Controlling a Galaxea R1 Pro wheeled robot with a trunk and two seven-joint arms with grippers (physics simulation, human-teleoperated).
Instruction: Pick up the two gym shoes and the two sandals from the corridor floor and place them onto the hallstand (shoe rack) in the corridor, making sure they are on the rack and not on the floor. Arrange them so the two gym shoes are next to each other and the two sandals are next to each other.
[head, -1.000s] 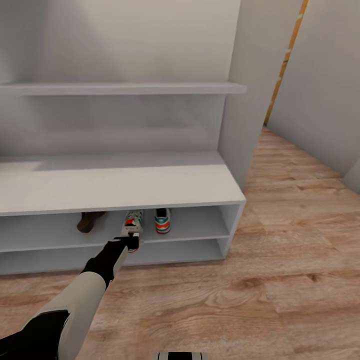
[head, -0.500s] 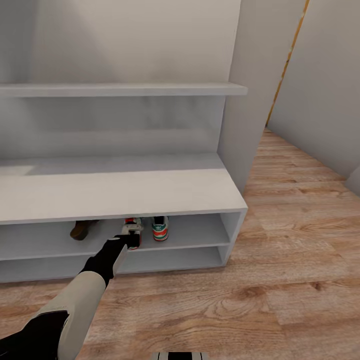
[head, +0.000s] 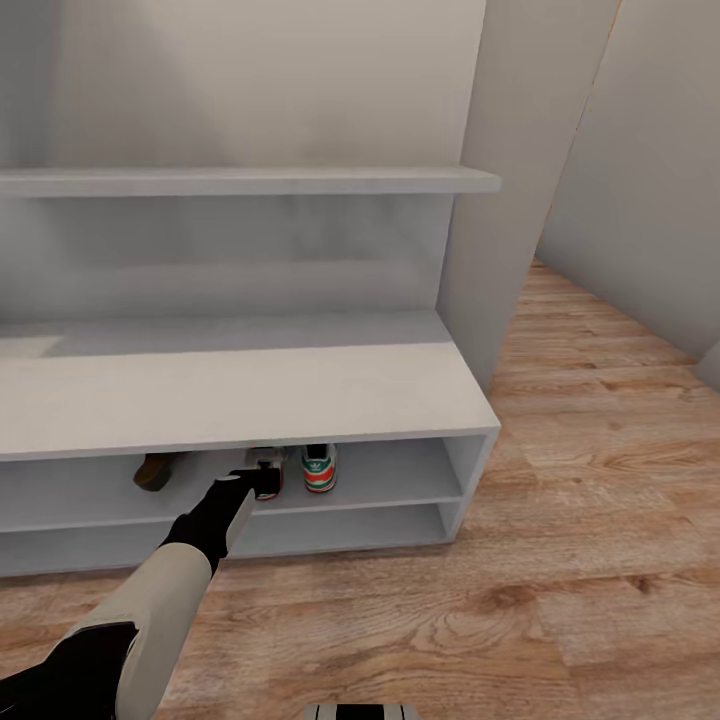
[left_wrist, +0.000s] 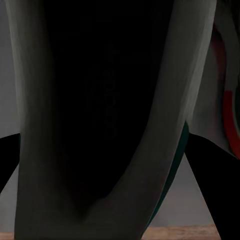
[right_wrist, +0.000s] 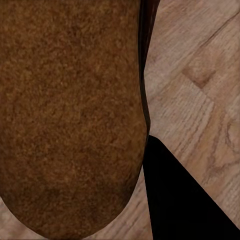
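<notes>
The hallstand (head: 250, 385) is a pale grey unit with a long bench and two open tiers below. On its upper tier lie a brown sandal (head: 153, 470) at the left and a gym shoe (head: 320, 467) with a red heel further right. Between them my left gripper (head: 262, 485) reaches in, shut on the second gym shoe (head: 266, 462), right beside the first. The left wrist view has that shoe's dark body (left_wrist: 100, 110) close up between the black fingers (left_wrist: 215, 185). In the right wrist view another sandal's brown sole (right_wrist: 70, 110) hangs over the corridor floor (right_wrist: 200, 75), beside a black finger (right_wrist: 175, 200).
A wall shelf (head: 240, 180) runs above the bench, and a tall side panel (head: 510, 200) closes the unit on the right. Wood-plank floor (head: 580, 520) spreads in front and to the right, bounded by a grey wall (head: 660, 180).
The head camera has shifted, so the bench now covers more of the tier. My left gripper has carried its gym shoe deeper into the upper tier, beside the other gym shoe.
</notes>
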